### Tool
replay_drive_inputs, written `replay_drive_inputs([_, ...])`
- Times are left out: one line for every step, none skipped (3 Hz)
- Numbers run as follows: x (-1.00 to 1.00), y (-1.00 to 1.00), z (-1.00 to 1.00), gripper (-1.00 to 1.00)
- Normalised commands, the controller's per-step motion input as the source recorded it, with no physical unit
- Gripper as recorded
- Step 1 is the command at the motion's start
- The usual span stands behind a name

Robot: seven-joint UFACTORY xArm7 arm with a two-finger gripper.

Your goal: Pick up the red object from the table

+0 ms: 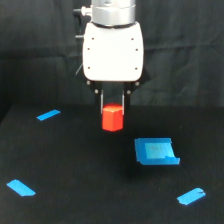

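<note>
Hanging over the middle of the scene, the white, rounded gripper (113, 107) of the arm points straight down, its silver wrist ring cut off by the top edge of the exterior view. Two thin dark fingers (102, 100) reach down from its underside, and the jaws pinch the small red-orange hexagonal block (112, 117) by its upper part, one finger on each side. The block stands upright between them, its top face well below the white housing. It appears to hang clear of the wide, flat, matte black table (75, 170), though the view does not show for certain whether its bottom edge touches the surface.

A flat blue square piece (155, 151) with a darker blue border lies on the table near the block, lower and toward the exterior view's right, apart from it. Three short blue tape strips lie well apart from the block: one (48, 115) toward the exterior view's left at about the block's height, one (20, 187) near the lower left corner, and one (191, 196) near the lower right. A black cloth backdrop (35, 50) fills the space behind the arm.
</note>
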Motion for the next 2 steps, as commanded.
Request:
replay_drive_inputs([0.03, 0.05, 0.12, -1.00])
replay_drive_inputs([0.01, -0.02, -0.03, -1.00])
